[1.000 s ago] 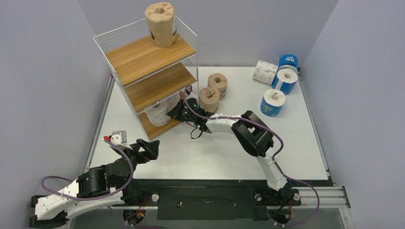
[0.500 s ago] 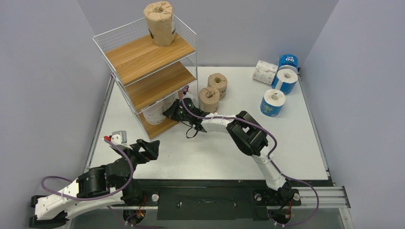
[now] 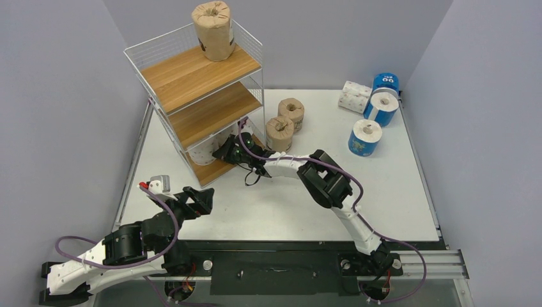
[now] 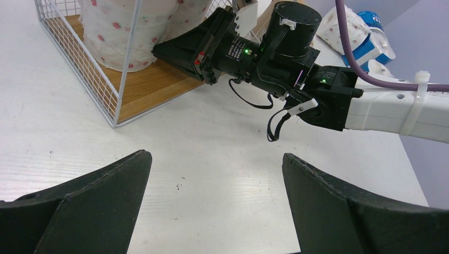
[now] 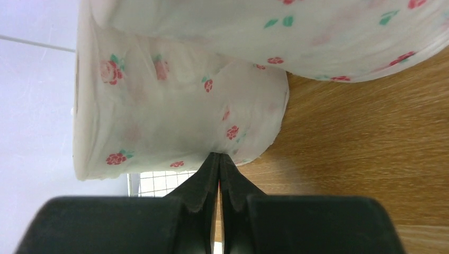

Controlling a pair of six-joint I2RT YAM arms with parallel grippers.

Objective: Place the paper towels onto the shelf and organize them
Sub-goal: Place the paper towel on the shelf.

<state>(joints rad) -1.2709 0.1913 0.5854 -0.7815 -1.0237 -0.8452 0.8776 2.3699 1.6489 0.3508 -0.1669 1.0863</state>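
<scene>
While the left pincer [image 4: 214,159] gapes empty, the right pincer [image 5: 218,159], pressed together, touches a rose-printed roll [image 5: 180,116].

I see the shelf [image 3: 185,73] upright, one brown-wrapped roll [image 3: 214,31] standing on its top board and two white rolls [image 4: 124,32] (rose print) on its bottom board. Two brown rolls [image 3: 280,132] stand just right of the shelf. Three blue rolls [image 3: 365,137] and one lying white one [image 3: 355,96] sit farther right.
</scene>
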